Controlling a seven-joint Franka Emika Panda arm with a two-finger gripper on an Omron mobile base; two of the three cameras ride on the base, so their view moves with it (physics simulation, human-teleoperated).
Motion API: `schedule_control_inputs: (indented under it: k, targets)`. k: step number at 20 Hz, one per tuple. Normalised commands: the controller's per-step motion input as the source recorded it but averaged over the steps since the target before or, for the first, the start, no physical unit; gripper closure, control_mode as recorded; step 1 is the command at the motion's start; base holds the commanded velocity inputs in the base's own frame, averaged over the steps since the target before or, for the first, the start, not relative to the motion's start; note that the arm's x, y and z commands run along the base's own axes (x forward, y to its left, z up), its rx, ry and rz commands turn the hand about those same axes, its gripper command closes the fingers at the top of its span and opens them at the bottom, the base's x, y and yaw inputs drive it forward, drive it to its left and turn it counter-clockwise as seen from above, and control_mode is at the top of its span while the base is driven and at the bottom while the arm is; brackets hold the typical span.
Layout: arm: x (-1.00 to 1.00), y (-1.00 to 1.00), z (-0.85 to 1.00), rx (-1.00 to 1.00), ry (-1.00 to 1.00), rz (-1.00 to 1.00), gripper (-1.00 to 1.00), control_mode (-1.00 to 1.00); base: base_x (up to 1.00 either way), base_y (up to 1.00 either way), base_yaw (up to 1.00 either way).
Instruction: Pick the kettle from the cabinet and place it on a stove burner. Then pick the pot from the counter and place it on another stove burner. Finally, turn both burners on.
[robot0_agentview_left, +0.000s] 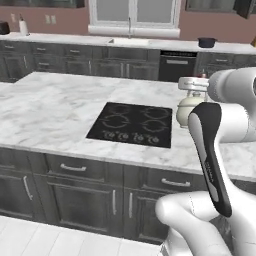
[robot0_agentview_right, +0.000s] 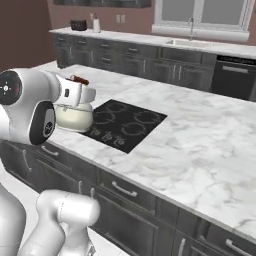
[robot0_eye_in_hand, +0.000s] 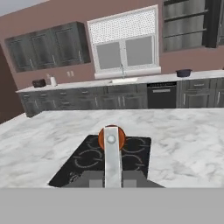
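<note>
Left base view: kettle (robot0_agentview_left: 188, 110) in claw (robot0_agentview_left: 192, 85)

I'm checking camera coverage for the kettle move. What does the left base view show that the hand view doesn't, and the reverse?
Left base view alone: the kettle's cream body beside the cooktop, and the island's base cabinets.
Hand view alone: the upper part of the wall cabinets left of the window, and the kettle handle's reddish-brown top seen end-on.
Both: the black cooktop, the marble counter, the dark pot on the far counter, the sink window.
</note>
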Motion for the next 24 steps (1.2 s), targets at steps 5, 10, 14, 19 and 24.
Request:
schedule_control_inputs:
  k: [5, 10, 14, 19, 24]
  targets:
    - [0.00, 0.00, 0.00, 0.00, 0.00, 0.00, 1.00, 1.00, 0.28, 0.77, -0.35]
    - [0.00, 0.00, 0.00, 0.00, 0.00, 0.00, 1.00, 1.00, 0.27, 0.75, -0.34]
    - [0.00, 0.00, 0.00, 0.00, 0.00, 0.00, 1.00, 1.00, 0.27, 0.70, -0.34]
    - [0.00, 0.00, 0.00, 0.00, 0.00, 0.00, 1.00, 1.00, 0.32, 0.58, -0.33]
    - [0.00, 0.00, 0.00, 0.00, 0.00, 0.00, 1.00, 1.00, 0.47, 0.27, -0.25]
